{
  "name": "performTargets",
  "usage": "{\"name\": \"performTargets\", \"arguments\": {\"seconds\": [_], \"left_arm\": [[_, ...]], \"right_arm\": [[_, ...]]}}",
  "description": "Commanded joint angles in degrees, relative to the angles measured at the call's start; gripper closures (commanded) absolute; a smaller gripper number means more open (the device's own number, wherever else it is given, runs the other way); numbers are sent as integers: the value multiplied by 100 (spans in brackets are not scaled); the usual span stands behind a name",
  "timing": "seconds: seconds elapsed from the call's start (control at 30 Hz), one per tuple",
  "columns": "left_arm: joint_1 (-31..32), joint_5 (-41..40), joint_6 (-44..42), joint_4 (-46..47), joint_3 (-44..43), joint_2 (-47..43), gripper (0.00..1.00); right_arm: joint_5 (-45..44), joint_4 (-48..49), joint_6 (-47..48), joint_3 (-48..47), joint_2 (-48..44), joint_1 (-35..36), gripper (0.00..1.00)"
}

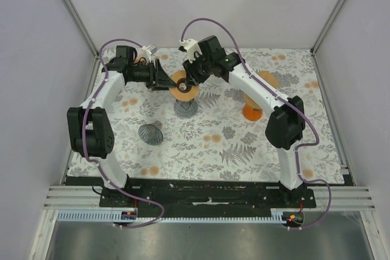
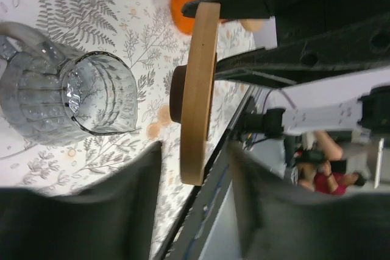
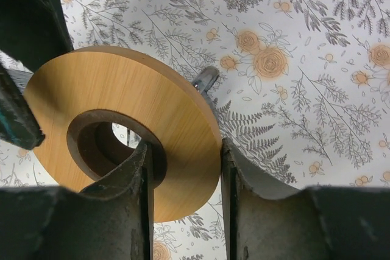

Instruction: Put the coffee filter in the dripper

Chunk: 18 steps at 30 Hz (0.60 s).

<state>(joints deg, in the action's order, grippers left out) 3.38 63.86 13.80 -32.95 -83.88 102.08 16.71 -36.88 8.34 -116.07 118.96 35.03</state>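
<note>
A flat wooden ring [image 1: 184, 87] hangs on edge above a clear ribbed glass jug [image 1: 186, 108]. My right gripper [image 3: 184, 156] is shut on the wooden ring [image 3: 131, 120], one finger inside its hole and the other against its outer rim. My left gripper [image 2: 196, 168] is open. The ring's edge [image 2: 196, 89] sits between its fingers with a gap on both sides. The glass jug [image 2: 73, 98] stands on the mat just beside it. A dark wire-mesh cone, the coffee filter [image 1: 150, 133], lies alone on the mat, nearer the left arm.
An orange cone-shaped piece [image 1: 251, 112] stands on the mat under the right arm, with a round wooden disc [image 1: 267, 80] behind it. The flowered mat [image 1: 244, 150] covers the table, and white walls close in the back and both sides.
</note>
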Motion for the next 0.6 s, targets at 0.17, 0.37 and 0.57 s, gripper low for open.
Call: {"name": "performTargets", "arguments": {"seconds": [0.17, 0.37, 0.57], "left_arm": [[-520, -1999, -1924, -1802, -1315, -320, 11], [-891, -2545, -2250, -1829, -1114, -602, 9], [-988, -2404, -2364, -1838, -762, -698, 9]], "right_arm": [[-247, -1189, 142, -899, 654, 22, 100], [-54, -1409, 63, -1295, 1033, 31, 100], [-54, -1305, -113, -1805, 1376, 57, 98]]}}
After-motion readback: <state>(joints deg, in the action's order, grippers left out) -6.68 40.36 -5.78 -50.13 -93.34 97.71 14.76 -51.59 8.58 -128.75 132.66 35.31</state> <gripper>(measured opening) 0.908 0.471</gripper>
